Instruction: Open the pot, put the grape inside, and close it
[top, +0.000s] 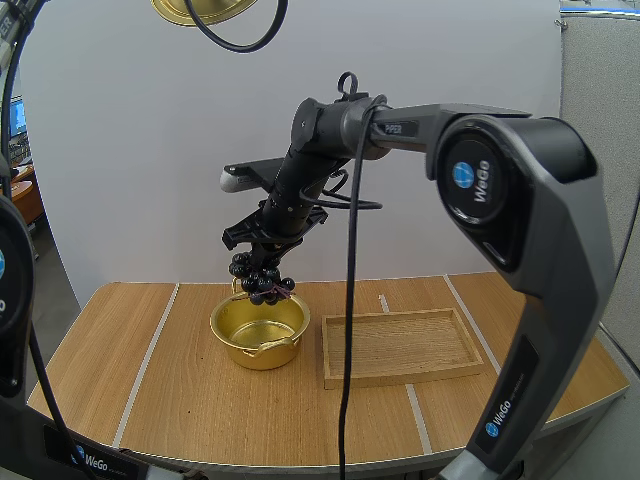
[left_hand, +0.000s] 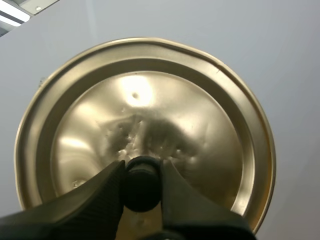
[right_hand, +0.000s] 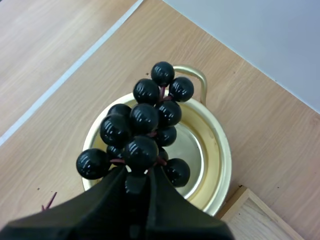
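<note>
Since the pot (top: 259, 328) stands open on the table (top: 150, 400) just beside the tray (top: 400, 345), the first step looks done. Over it the right gripper (right_hand: 136, 182) has its fingers closed tight on the grapes (right_hand: 142, 130), and the bunch hangs at the pot's mouth, nearer the back rim and not yet released inside. Higher and farther off, the left gripper (left_hand: 141, 172) is clamped on the knob (left_hand: 141, 187) of the lid (left_hand: 150, 115), holding it well clear of the pot; dropping the grapes in and setting the lid back are what is left.
</note>
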